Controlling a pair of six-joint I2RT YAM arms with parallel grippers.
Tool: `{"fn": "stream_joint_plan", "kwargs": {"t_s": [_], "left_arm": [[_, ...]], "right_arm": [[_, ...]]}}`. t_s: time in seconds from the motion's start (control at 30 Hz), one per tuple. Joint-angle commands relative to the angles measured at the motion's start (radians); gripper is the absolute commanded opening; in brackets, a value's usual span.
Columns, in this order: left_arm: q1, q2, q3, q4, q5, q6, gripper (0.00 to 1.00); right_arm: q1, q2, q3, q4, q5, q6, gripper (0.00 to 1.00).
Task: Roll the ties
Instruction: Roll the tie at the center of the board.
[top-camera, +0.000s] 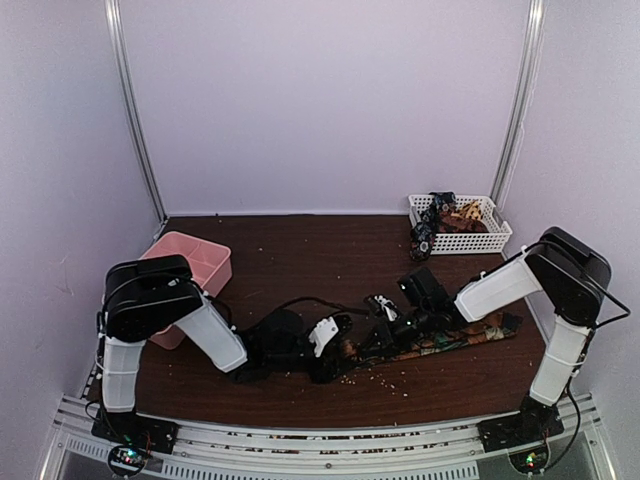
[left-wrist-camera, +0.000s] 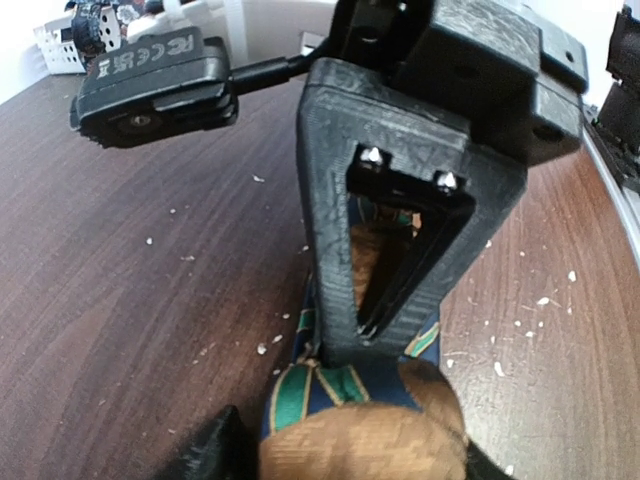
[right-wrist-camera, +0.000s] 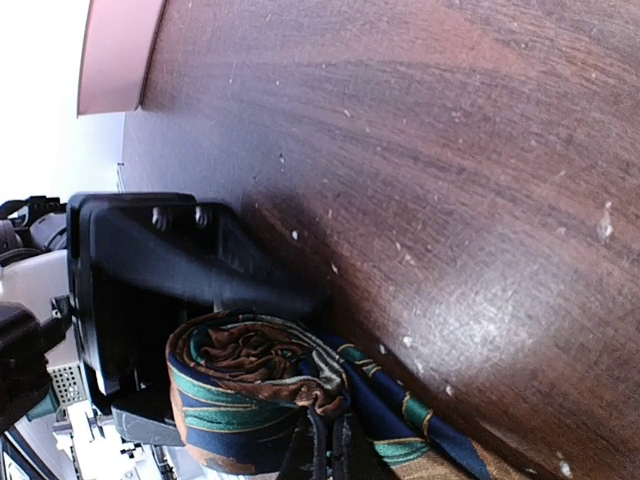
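Observation:
A dark blue tie with green and brown stripes lies flat along the front right of the table, its left end rolled into a small coil. My left gripper is closing its fingers on that coil; in the left wrist view the coil fills the gap between them. My right gripper comes in from the right, and its fingertips are pinched shut on the coil's outer edge. In the left wrist view the right gripper stands on the tie just beyond the coil.
A white basket at the back right holds more ties. A pink box stands at the left beside my left arm. Pale crumbs are scattered on the brown table near the front.

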Motion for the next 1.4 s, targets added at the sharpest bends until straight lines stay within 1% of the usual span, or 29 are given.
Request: {"fn": "stream_joint_plan", "kwargs": {"t_s": [0.0, 0.07, 0.1, 0.17, 0.2, 0.3, 0.33, 0.43, 0.53, 0.67, 0.83, 0.87, 0.9, 0.97, 1.03, 1.13, 1.2, 1.27, 1.3, 1.37], "left_arm": [[-0.003, 0.015, -0.011, 0.080, 0.018, -0.024, 0.50], [-0.003, 0.002, -0.036, 0.076, 0.012, -0.005, 0.39], [-0.003, -0.008, -0.051, 0.064, 0.005, 0.012, 0.35], [-0.003, -0.040, -0.074, 0.015, 0.009, 0.053, 0.30], [-0.002, -0.054, -0.078, -0.030, 0.013, 0.078, 0.28], [-0.003, -0.093, -0.079, -0.142, 0.030, 0.128, 0.26], [-0.002, -0.099, -0.077, -0.172, 0.040, 0.139, 0.25], [-0.003, -0.109, -0.059, -0.250, 0.044, 0.179, 0.25], [-0.002, -0.106, -0.027, -0.314, 0.044, 0.208, 0.25], [-0.003, -0.102, -0.009, -0.336, 0.046, 0.215, 0.25], [-0.002, -0.103, -0.011, -0.337, 0.043, 0.213, 0.27], [-0.002, -0.104, -0.016, -0.333, 0.043, 0.211, 0.27], [-0.002, -0.104, -0.020, -0.325, 0.046, 0.209, 0.27], [-0.002, -0.105, -0.025, -0.317, 0.044, 0.205, 0.28], [-0.002, -0.107, -0.029, -0.307, 0.044, 0.205, 0.28], [-0.002, -0.112, -0.033, -0.300, 0.040, 0.206, 0.29], [-0.002, -0.116, -0.035, -0.291, 0.032, 0.206, 0.35], [-0.002, -0.126, -0.040, -0.275, 0.026, 0.202, 0.46], [-0.002, -0.133, -0.044, -0.260, 0.023, 0.196, 0.54], [-0.003, -0.146, -0.057, -0.207, 0.018, 0.175, 0.62]], "right_arm": [[0.024, 0.040, -0.011, -0.022, 0.077, 0.030, 0.00], [0.025, 0.035, -0.009, -0.017, 0.064, 0.038, 0.00], [0.025, 0.027, -0.011, -0.020, 0.059, 0.039, 0.01], [0.024, -0.001, -0.011, -0.039, 0.052, 0.033, 0.07], [0.022, -0.016, -0.012, -0.049, 0.048, 0.028, 0.14], [0.014, -0.071, -0.013, -0.074, 0.026, 0.027, 0.33], [0.013, -0.089, -0.012, -0.075, 0.022, 0.034, 0.37], [0.019, -0.129, -0.010, -0.049, -0.017, 0.083, 0.45], [0.041, -0.151, 0.005, -0.039, -0.024, 0.118, 0.47], [0.072, -0.136, 0.043, -0.063, -0.016, 0.119, 0.46], [0.080, -0.080, 0.049, -0.095, 0.010, 0.092, 0.38], [0.079, -0.073, 0.050, -0.101, 0.018, 0.084, 0.35], [0.078, -0.064, 0.052, -0.108, 0.021, 0.077, 0.29], [0.077, -0.053, 0.055, -0.119, 0.029, 0.065, 0.13], [0.076, -0.048, 0.056, -0.133, 0.042, 0.053, 0.01], [0.065, -0.047, 0.047, -0.136, 0.043, 0.047, 0.00], [0.059, -0.053, 0.034, -0.133, 0.044, 0.044, 0.00], [0.051, -0.058, 0.018, -0.134, 0.047, 0.038, 0.00], [0.046, -0.060, 0.010, -0.133, 0.047, 0.034, 0.00], [0.033, -0.062, -0.009, -0.130, 0.046, 0.028, 0.00]]}}
